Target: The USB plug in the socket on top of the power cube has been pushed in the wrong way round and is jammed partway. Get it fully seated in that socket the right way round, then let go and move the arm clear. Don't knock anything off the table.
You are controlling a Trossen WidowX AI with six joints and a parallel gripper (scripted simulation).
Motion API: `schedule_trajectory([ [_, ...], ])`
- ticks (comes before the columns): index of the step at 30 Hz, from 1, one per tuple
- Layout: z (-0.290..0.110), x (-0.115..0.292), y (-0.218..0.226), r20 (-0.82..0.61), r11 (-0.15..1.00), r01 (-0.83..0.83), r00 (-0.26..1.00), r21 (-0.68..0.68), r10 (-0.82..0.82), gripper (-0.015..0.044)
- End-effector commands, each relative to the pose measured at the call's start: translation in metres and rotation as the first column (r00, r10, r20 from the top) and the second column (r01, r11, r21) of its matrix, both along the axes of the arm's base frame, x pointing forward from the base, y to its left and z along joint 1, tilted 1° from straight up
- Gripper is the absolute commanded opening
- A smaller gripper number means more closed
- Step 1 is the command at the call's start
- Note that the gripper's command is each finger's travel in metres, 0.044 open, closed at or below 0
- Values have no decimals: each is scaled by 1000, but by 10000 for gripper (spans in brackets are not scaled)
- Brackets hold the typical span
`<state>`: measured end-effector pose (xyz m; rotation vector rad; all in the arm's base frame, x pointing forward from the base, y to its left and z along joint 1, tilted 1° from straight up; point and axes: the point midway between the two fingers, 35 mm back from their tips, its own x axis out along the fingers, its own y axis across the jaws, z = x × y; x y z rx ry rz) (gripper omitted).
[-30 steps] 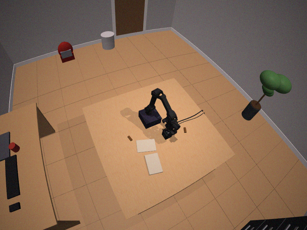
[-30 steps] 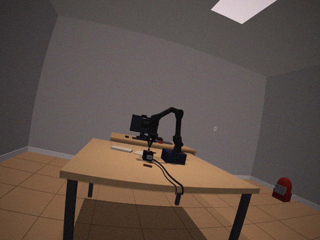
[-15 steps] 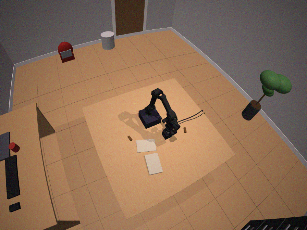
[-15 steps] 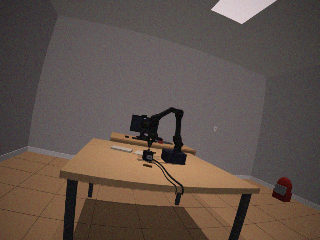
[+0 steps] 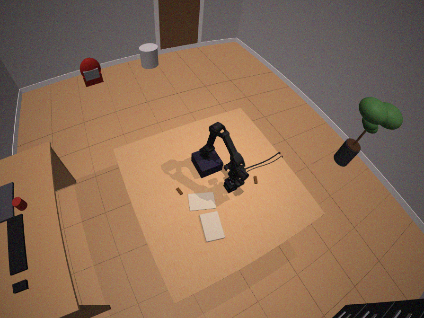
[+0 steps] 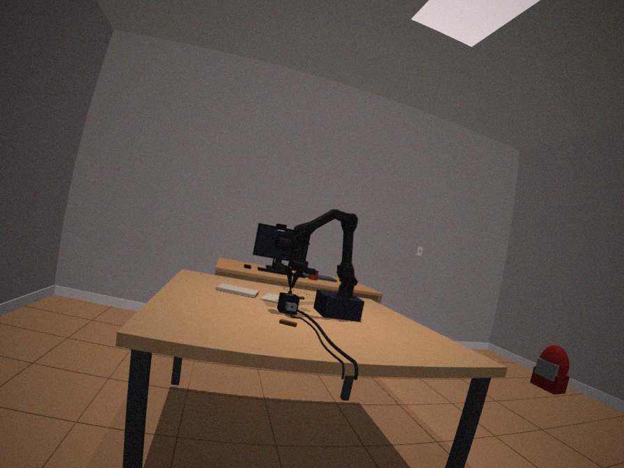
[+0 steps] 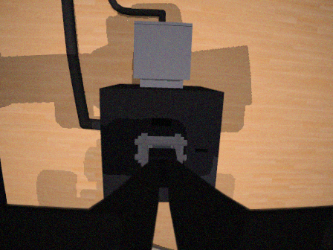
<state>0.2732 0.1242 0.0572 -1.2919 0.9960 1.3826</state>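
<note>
On the wooden table [image 5: 280, 212]: 1 black robot arm [image 5: 228, 143] on 1 dark navy box base [image 5: 207, 163], 1 black power cube [image 7: 161, 111], 1 grey USB plug [image 7: 160, 146] on its top, 1 grey block plug [image 7: 163, 52] on its side, 2 black cables [image 6: 327, 345], 2 flat white rectangular sheets [image 5: 212, 226], 2 small brown wooden blocks [image 5: 179, 190].

Around me, grey walls [image 6: 282, 151], a tan tiled floor [image 5: 280, 273], a brown door [image 5: 179, 20], a potted plant [image 5: 373, 119], a bright ceiling panel [image 6: 471, 17].
</note>
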Motion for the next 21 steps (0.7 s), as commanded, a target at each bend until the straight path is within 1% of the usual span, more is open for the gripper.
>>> schedule_trajectory([
  [1, -2, 0, 1, -4, 1000, -5, 1000, 3, 5, 0],
  [21, -4, 0, 1, -4, 1000, -5, 1000, 3, 5, 0],
])
